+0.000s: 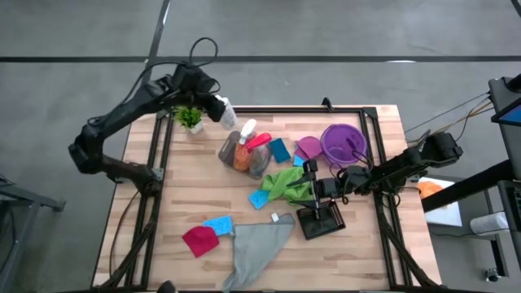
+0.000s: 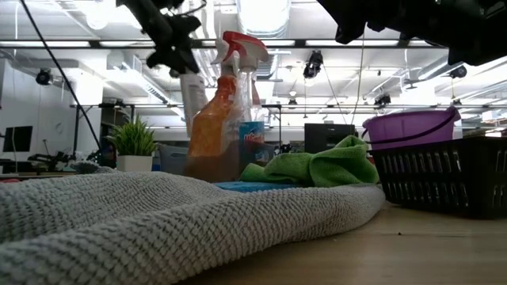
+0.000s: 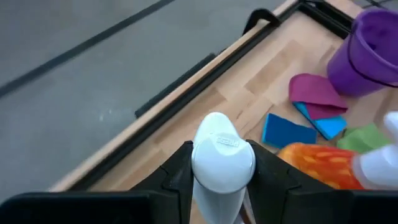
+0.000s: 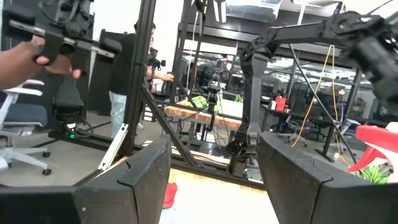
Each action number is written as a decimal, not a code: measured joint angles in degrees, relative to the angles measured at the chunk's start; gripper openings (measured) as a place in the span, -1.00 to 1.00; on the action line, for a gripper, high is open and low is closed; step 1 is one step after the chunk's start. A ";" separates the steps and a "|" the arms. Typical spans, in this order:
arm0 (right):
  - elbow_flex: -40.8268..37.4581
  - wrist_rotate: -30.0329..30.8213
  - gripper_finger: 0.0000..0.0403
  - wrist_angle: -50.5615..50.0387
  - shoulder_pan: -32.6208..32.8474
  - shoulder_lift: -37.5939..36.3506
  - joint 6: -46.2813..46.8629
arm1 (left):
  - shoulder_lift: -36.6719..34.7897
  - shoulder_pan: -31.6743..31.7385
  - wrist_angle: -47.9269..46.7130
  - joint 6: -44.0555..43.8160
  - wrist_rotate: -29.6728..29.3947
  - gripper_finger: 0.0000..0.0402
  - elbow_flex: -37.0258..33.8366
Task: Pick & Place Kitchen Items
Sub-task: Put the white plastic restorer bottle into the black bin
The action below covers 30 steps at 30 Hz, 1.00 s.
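Note:
At the table's far left, next to the potted plant, my left gripper is shut on a white bottle; the low view shows this bottle under the gripper. Two spray bottles, an orange one with a white trigger and a clear one with a red trigger, stand in a grey bin toward the back of the table. Around it lie blue sponges, a green cloth, a magenta cloth, a red cloth and a grey cloth. My right gripper hangs open over the green cloth, nothing between its fingers. My left gripper pinches the white bottle just under its rounded cap, one finger on each side. The fingers slant down at it from the table's left. The bottle hangs roughly upright below them; its lower end is hidden behind the spray bottles in the low view.
A purple bowl stands at the far right and a black basket near the middle front. A black frame runs along the table's edges. A person stands in the room beyond.

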 joint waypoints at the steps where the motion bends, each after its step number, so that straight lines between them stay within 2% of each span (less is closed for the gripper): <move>1: 0.00 -0.01 0.13 0.00 0.00 0.00 0.00 | -0.78 -0.69 -1.14 -1.13 -1.11 -0.46 0.04; 4: 0.00 0.00 0.13 0.00 0.00 0.00 0.00 | -2.80 -3.59 -2.78 -3.61 -3.64 -0.46 -0.39; 9: 0.00 0.00 0.13 0.00 0.00 0.00 0.18 | -3.67 -9.37 -3.04 -7.17 -4.66 -0.46 -1.31; 14: 0.00 0.00 0.13 0.01 0.00 0.00 0.39 | -2.19 -14.00 -3.48 -8.69 -10.26 -0.46 -1.31; 18: 0.00 0.00 0.13 0.02 0.00 0.00 0.42 | -0.41 -15.80 -4.37 -9.94 -12.29 -0.46 -1.31; 30: 0.00 0.00 0.13 -0.02 0.00 0.00 0.42 | 7.11 -17.63 -4.07 -10.51 -12.60 -0.46 -1.42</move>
